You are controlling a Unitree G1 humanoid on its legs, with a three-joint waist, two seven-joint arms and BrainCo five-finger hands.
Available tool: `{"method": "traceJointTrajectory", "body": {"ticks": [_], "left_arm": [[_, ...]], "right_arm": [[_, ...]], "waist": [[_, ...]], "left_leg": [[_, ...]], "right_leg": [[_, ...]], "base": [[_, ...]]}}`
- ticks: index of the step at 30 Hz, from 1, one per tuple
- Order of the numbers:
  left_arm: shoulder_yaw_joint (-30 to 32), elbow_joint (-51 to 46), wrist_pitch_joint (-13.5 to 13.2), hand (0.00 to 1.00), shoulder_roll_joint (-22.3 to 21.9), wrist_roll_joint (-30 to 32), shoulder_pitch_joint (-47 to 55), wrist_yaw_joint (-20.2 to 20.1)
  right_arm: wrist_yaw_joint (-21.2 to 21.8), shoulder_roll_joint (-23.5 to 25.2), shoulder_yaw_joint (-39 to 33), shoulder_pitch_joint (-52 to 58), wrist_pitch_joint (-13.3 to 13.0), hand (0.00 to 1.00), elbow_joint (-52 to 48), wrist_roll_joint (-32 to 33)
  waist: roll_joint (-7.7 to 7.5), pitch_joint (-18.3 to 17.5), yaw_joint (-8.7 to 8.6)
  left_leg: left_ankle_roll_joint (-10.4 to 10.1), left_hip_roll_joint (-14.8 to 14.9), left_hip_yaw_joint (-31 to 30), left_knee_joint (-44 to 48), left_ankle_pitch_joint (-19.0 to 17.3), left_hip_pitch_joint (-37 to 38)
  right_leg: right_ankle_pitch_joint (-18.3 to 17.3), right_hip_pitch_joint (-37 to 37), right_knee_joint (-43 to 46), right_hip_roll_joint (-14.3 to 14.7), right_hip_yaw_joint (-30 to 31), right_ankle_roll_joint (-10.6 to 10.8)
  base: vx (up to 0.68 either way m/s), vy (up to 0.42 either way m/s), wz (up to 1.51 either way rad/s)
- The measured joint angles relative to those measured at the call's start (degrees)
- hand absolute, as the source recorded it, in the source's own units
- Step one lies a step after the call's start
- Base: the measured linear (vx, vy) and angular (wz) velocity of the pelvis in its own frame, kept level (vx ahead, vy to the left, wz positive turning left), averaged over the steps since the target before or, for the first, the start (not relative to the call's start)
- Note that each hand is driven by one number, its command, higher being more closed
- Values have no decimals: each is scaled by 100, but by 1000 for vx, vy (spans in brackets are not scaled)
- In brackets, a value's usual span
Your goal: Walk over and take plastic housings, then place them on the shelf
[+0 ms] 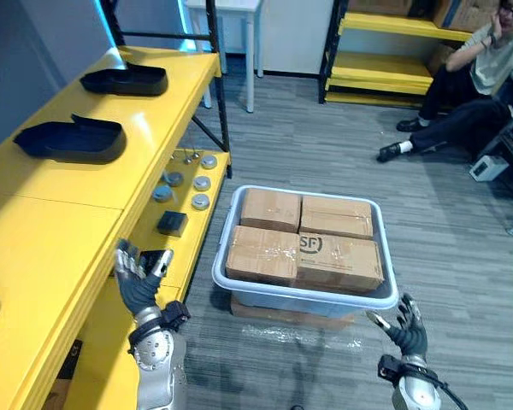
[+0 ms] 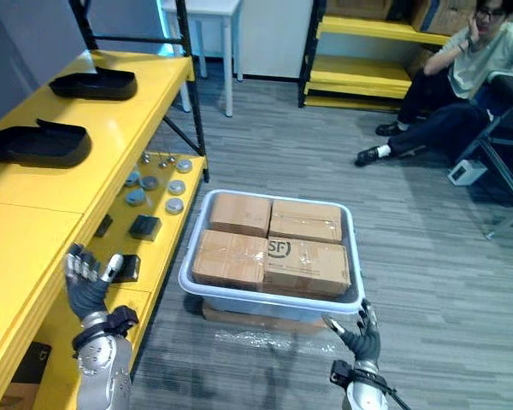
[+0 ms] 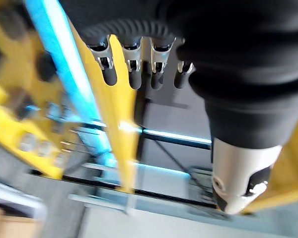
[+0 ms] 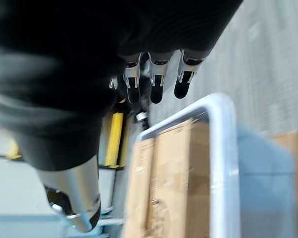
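Left robot hand (image 1: 137,280): raised beside the near end of the shelf, fingers straight and apart, palm empty.
Right robot hand (image 1: 404,323): low by the near right corner of the tub, fingers spread, holding nothing.
Why held so: both palms are free and up in front, which I judge suits walking rather than grasping.
Pale blue-grey plastic tub (image 1: 303,296): on the grey floor between the two hands, just right of the shelf, resting on a flat brown carton.
Four brown cardboard boxes (image 1: 274,209): taped shut and packed edge to edge inside the tub, filling it to the rim, so they look unlikely to slide.
Writing: the near right box carries a dark printed mark on its top; the other box tops look plain.
Two black moulded plastic housings (image 1: 68,139): both lie flat on the shelf top at the left, the second (image 1: 124,81) farther along and well apart from the first, each with room around it.
Long yellow shelf (image 1: 68,222): runs from near to far down the left side.
Lower tier (image 1: 192,246): holds round silver discs (image 1: 188,184) clustered at the far end and small dark blocks (image 1: 172,223) nearer, loosely sorted by kind.
Task standing: two housings are already placed; I cannot tell where the next one would be fetched from.
Seated person (image 1: 479,77): far right, well apart from the work.
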Motion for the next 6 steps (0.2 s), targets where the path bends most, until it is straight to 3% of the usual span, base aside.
{"method": "traceJointTrajectory", "body": {"ticks": [6], "left_arm": [[298, 2319, 285, 0, 233, -266, 69, -396]], "right_arm": [[-70, -198, -749, -317, 163, 0, 2187, 478]], "waist": [[146, 29, 32]], "left_leg": [[-45, -51, -117, -297, 161, 286]], "right_leg": [[1, 218, -1, -25, -181, 4]], "base": [[-30, 2, 13]]}}
